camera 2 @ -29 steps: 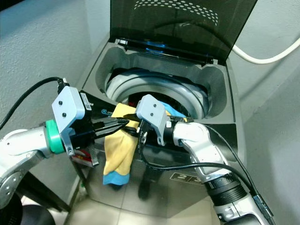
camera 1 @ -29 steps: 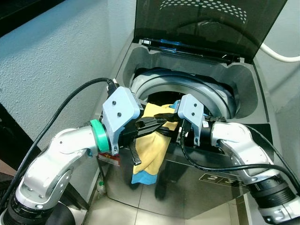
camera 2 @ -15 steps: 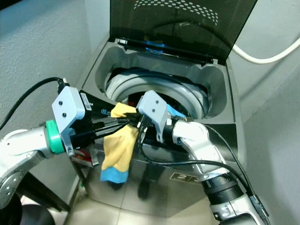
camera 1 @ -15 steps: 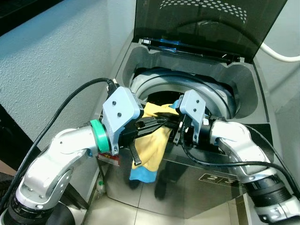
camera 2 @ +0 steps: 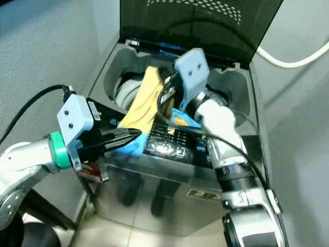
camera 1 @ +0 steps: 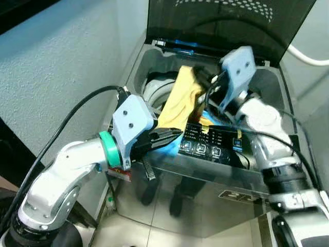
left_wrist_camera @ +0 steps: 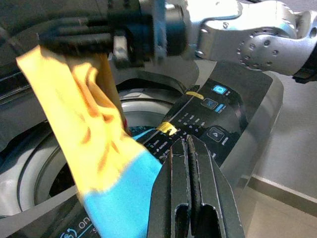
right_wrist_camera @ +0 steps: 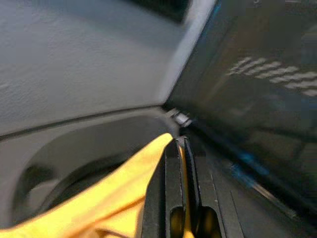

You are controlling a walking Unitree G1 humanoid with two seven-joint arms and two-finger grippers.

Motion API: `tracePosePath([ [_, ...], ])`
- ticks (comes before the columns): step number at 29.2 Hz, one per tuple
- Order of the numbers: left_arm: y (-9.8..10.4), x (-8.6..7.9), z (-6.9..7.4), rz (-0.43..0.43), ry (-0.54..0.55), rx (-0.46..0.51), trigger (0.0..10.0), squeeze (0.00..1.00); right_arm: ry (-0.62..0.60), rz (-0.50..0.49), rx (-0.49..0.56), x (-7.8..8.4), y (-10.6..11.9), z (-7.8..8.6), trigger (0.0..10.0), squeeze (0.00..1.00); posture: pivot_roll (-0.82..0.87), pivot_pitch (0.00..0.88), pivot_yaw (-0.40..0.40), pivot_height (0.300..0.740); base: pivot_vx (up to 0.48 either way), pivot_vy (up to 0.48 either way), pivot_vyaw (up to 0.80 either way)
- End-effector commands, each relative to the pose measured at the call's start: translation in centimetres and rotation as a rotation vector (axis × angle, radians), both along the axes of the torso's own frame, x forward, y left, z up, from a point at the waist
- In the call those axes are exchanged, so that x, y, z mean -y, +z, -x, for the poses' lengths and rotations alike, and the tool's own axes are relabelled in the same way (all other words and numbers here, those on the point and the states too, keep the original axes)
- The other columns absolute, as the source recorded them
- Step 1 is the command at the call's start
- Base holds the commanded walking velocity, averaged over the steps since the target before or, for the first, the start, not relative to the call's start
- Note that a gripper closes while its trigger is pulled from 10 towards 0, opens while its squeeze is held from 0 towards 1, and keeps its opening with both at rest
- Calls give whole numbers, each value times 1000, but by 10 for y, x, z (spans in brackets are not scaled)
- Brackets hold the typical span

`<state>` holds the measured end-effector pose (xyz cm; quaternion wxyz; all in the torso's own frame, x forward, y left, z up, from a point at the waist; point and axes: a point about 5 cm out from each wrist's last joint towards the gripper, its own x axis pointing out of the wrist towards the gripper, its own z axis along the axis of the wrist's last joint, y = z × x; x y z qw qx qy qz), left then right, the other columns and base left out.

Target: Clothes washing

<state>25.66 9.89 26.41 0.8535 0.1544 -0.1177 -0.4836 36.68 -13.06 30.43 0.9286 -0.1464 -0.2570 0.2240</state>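
Yellow cloth (camera 1: 181, 100) with a blue end hangs over the open washing machine (camera 1: 267, 95) drum, lifted by my right gripper (camera 1: 201, 77), jaws clamped on it, ready to drop in; my left gripper (camera 1: 175, 135), jaws together, waits beside it.

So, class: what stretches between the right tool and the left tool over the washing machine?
In the left eye view, the yellow cloth hangs from the right tool toward the left tool.
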Motion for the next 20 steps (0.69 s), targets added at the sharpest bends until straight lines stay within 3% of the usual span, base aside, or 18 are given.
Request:
tracePosePath([
  [1,-3,2,3,-6,-8,-13,10000,0,-90,-47,29,8,6,-6,10000,0,97,112,-19,740,0,0,0],
  [2,-4,3,3,-3,-8,-14,10000,0,-183,-102,56,14,14,-13,10000,0,99,112,-20,740,0,0,0],
  [6,-4,4,2,-1,-8,-15,10000,0,-264,-142,80,20,20,-17,10000,0,102,112,-22,740,0,0,0],
  [11,-5,3,3,0,-2,-18,10000,0,-499,-228,113,47,30,-26,10000,0,105,114,-24,740,0,0,0],
  [12,-5,3,3,0,-2,-18,10000,0,-499,-228,113,47,30,-26,10000,0,105,114,-24,740,0,0,0],
  [15,-5,3,4,1,2,-19,10000,0,-588,-86,105,53,22,-32,10000,0,109,115,-27,740,0,0,0],
  [20,-6,3,4,1,4,-20,10000,0,-586,20,56,51,5,-37,10000,0,110,115,-28,740,0,0,0],
])
